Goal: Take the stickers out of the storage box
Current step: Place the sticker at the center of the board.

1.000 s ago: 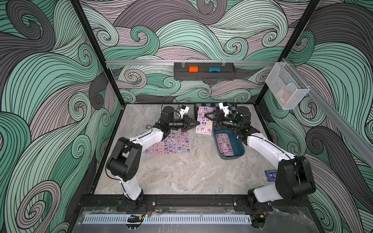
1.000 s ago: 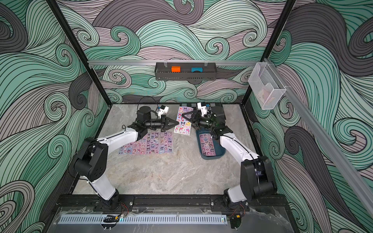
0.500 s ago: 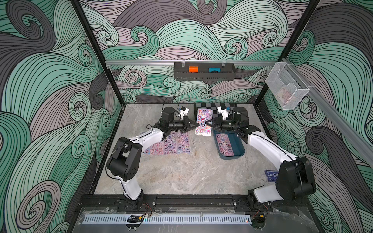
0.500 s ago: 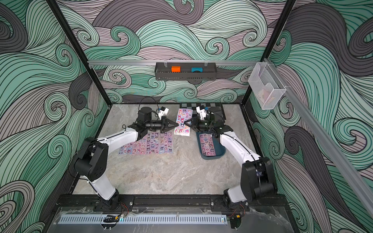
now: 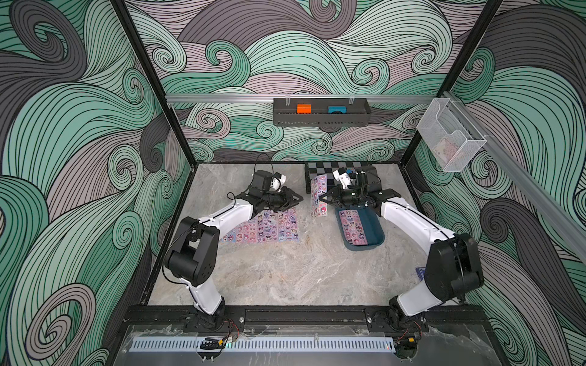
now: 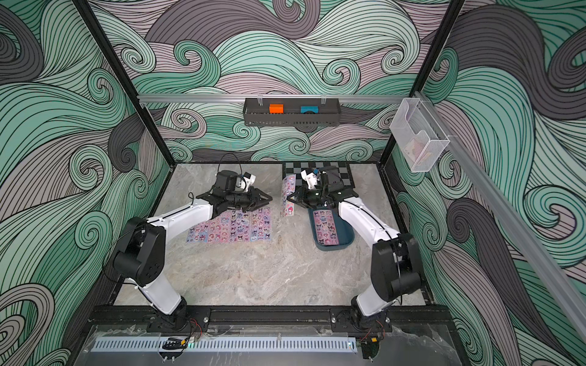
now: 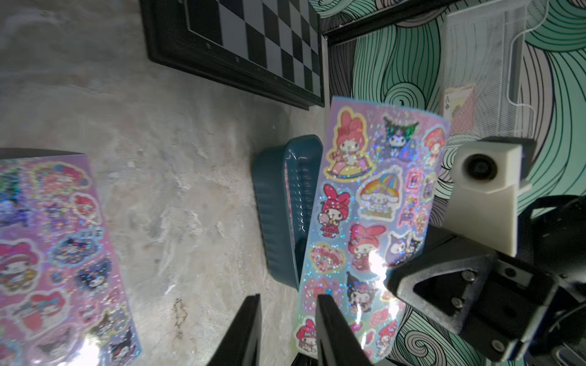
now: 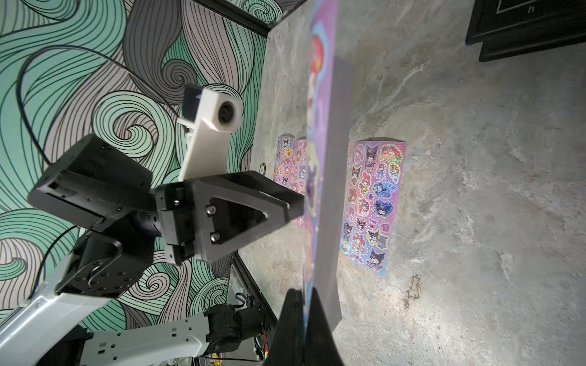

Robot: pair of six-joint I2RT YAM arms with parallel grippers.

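Observation:
One sticker sheet (image 5: 318, 196) (image 6: 289, 195) stands upright above the table between my two grippers. My right gripper (image 5: 322, 198) (image 8: 305, 317) is shut on its edge. My left gripper (image 5: 298, 199) (image 7: 288, 317) is open, with the sheet (image 7: 364, 206) clear of both fingers and not pinched. The dark teal storage box (image 5: 374, 233) (image 6: 345, 236) (image 7: 276, 206) lies under the right arm and holds another sheet (image 5: 352, 225). Several stickers (image 5: 269, 226) (image 6: 234, 226) (image 8: 372, 202) lie flat side by side under the left arm.
A chessboard (image 5: 336, 167) lies at the back of the table behind the right gripper. A black wall tray (image 5: 320, 118) holds an orange and a blue block. A clear bin (image 5: 450, 139) hangs on the right wall. A dark blue card pack (image 5: 421, 273) lies beside the right arm's elbow.
The right gripper has shut on the upright sheet. The left gripper, shut on it before, has opened and let go.

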